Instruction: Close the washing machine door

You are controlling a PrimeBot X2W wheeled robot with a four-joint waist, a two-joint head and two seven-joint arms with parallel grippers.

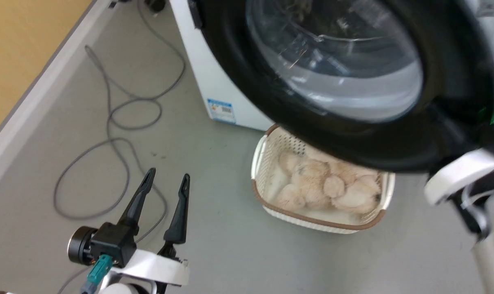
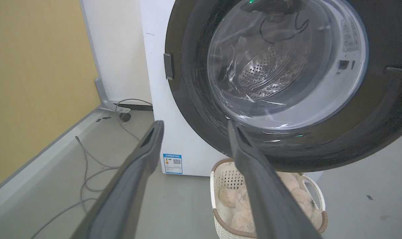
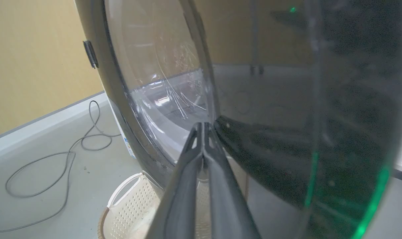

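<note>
Our left hand hangs over the grey floor, dark fingers spread wide. Our right hand, fingers pressed together, sits beside the washing machine door, a glossy black ring around bulging glass.

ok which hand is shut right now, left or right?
The right hand: its two fingers are pressed together, tips at the washing machine door. The left hand has its fingers spread wide, out over the floor.
</note>
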